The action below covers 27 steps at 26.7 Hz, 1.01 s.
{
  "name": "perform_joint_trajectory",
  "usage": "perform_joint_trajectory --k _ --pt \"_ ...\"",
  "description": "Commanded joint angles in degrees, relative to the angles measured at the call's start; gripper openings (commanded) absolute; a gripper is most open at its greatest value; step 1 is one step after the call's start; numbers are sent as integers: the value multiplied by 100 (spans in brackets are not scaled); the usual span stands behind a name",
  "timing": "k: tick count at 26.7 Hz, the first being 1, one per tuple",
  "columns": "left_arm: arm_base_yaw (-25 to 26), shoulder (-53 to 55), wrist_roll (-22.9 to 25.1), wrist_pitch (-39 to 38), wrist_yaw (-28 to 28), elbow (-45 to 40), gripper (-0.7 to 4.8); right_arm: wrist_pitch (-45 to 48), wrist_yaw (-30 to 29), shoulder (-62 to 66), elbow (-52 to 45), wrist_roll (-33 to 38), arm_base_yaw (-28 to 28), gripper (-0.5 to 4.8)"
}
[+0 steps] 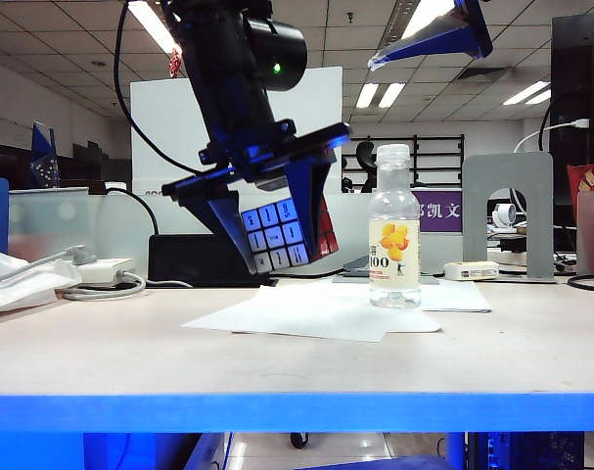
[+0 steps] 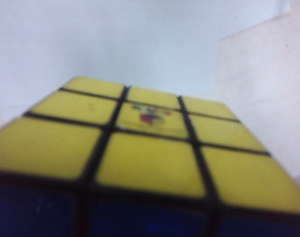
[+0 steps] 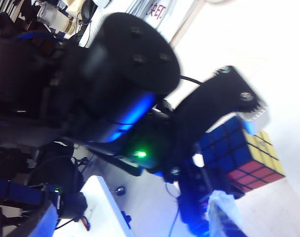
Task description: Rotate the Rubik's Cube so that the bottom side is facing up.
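The Rubik's Cube (image 1: 282, 235) hangs tilted a little above the white paper (image 1: 316, 313), its pale face toward the exterior camera and a red face to its right. My left gripper (image 1: 275, 233) reaches down from the upper left and is shut on it, one black finger (image 1: 218, 217) on each side. In the left wrist view the cube's yellow face (image 2: 150, 143) fills the frame above a dark blue face, and the fingers are hidden. The right wrist view shows the cube (image 3: 243, 153) in blue, yellow and red. My right gripper (image 1: 429, 39) hangs high at the upper right, open and empty.
A clear drink bottle (image 1: 394, 230) with a yellow flower label stands on the paper just right of the cube. A grey metal bookend (image 1: 517, 211) and a small white box (image 1: 471, 270) sit behind it. Cables and a white power strip (image 1: 101, 272) lie at the left.
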Motion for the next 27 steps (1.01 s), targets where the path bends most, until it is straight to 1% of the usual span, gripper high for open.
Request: perform_joint_trajectory --k 1,6,9,11,12,13,16,19,22,27 --pt "-46 236 -201 345 389 39 320 55 -37 -31 20 -105 4 395" --pt "-267 695 -177 396 372 39 319 44 -37 -31 20 -179 4 395" --pt "-328 822 -157 334 175 39 320 -33 -44 -31 17 -240 4 395" --pt "-350 859 -63 367 114 39 375 -33 -59 -31 17 -254 4 395" --pt "-352 870 39 402 114 42 470 -31 -57 -31 17 -254 4 395" --pt "-352 879 42 413 111 42 479 -28 -57 -28 17 -254 4 395" --pt "-352 903 103 553 76 42 479 -31 -59 -31 17 -275 4 395" --pt "-352 892 317 566 -225 203 479 -31 -76 -33 20 -275 4 395" --pt "-352 892 752 199 -461 802 479 37 -76 -92 20 -358 4 394" --pt "-341 892 807 11 -514 1897 479 258 -76 -166 24 -350 4 394"
